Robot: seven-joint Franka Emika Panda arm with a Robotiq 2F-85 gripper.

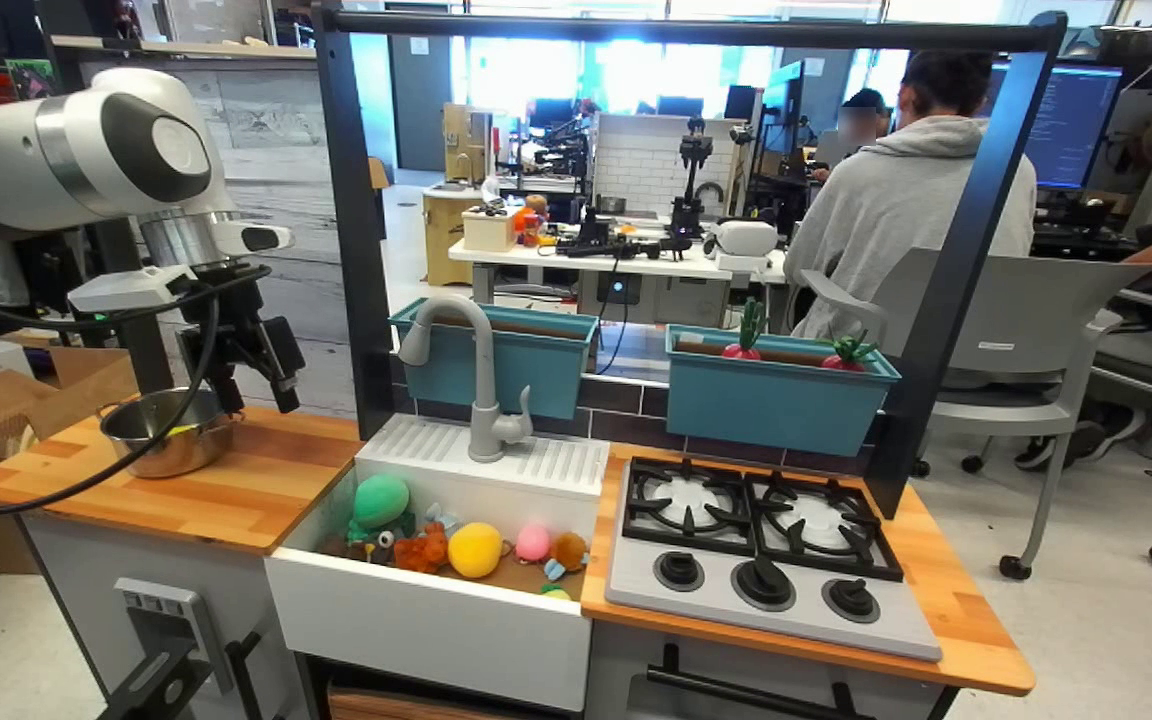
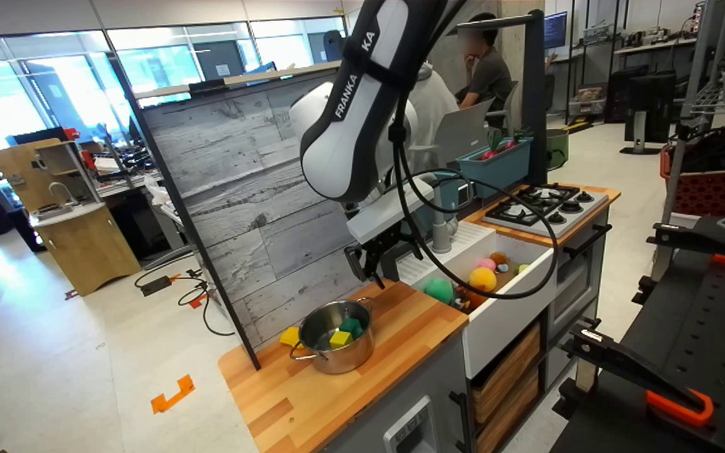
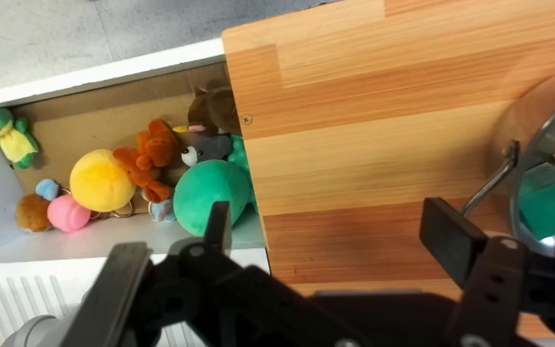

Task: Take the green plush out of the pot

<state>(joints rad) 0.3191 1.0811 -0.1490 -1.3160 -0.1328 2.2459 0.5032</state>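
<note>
The pot [image 2: 345, 360] is a shiny metal pot with two handles on the wooden counter. It shows in both exterior views [image 1: 176, 458] and is cut off at the right edge of the wrist view [image 3: 511, 115]. The green plush [image 2: 352, 326] is a blue-green cube-like block inside the pot, resting against a yellow block [image 2: 340, 340]. It also shows in the wrist view [image 3: 553, 208]; the pot wall hides it in an exterior view. My gripper [image 3: 331, 226] is open and empty above the counter, beside the pot on the sink side [image 1: 261, 402].
A white sink [image 1: 436, 610] holds several soft toys, including a round green one [image 1: 381, 500] and a yellow one [image 1: 475, 550]. A grey faucet [image 1: 484, 390] stands behind it. Another yellow item [image 2: 290, 336] lies behind the pot. A wood-patterned panel [image 2: 262, 207] borders the counter.
</note>
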